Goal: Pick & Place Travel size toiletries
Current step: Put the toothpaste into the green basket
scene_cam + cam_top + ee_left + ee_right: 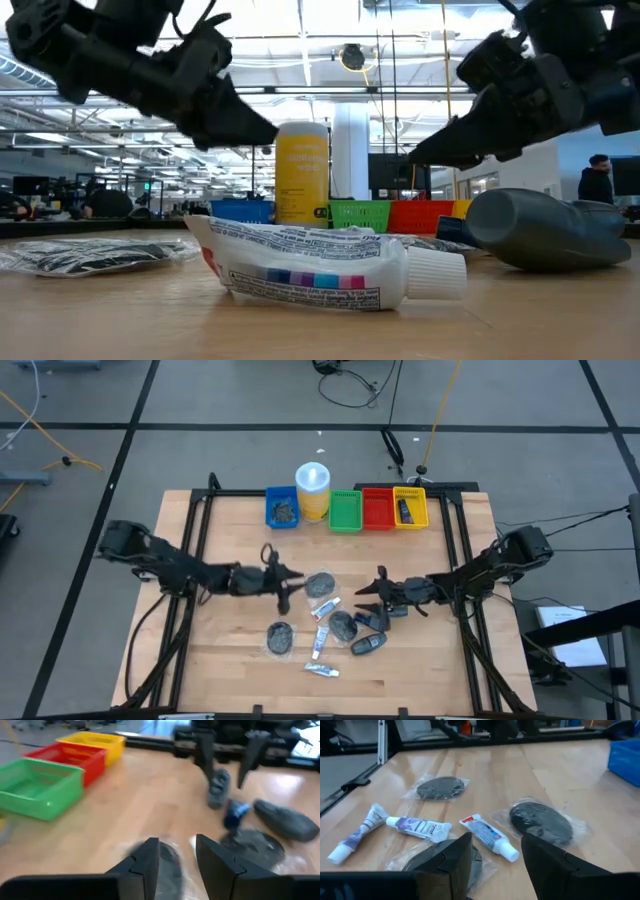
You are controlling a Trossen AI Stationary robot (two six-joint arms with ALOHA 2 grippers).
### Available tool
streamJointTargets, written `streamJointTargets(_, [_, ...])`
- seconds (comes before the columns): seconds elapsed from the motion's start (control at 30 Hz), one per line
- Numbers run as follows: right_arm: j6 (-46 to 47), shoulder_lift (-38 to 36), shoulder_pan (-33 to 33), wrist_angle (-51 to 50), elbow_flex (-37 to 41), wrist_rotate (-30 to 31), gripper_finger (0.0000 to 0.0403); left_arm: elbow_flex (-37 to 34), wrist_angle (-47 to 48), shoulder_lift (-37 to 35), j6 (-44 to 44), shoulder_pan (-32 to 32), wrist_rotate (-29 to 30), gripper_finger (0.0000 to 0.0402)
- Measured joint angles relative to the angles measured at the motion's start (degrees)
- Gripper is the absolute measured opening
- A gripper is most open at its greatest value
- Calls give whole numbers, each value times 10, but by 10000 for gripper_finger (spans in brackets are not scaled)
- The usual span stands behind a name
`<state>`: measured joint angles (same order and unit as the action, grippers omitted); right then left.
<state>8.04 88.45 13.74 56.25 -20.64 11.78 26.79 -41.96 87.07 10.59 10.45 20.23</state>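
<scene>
The travel size toiletries lie loose on the wooden table's middle. They are grey discs in clear wrap, white tubes and dark oblong containers. My left gripper hovers open just left of the far disc, which shows below its fingertips. My right gripper hovers open at the pile's right, above the nearest disc. In the low view both grippers hang clear above the table. Neither holds anything.
Along the far edge stand a blue bin, a yellow cylinder with a white lid, and green, red and yellow bins. Bare wood lies between the bins and the pile. A black frame runs along both sides.
</scene>
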Motion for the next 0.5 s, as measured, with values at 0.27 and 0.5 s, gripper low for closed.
streamJointTargets(0.27, [-37,94,-38,-114,-122,-49,252,0,-55,142,61,25,84,127])
streamJointTargets(0.5, [-105,175,-89,-266,-244,-158,274,7,-62,209,120,24,181,127])
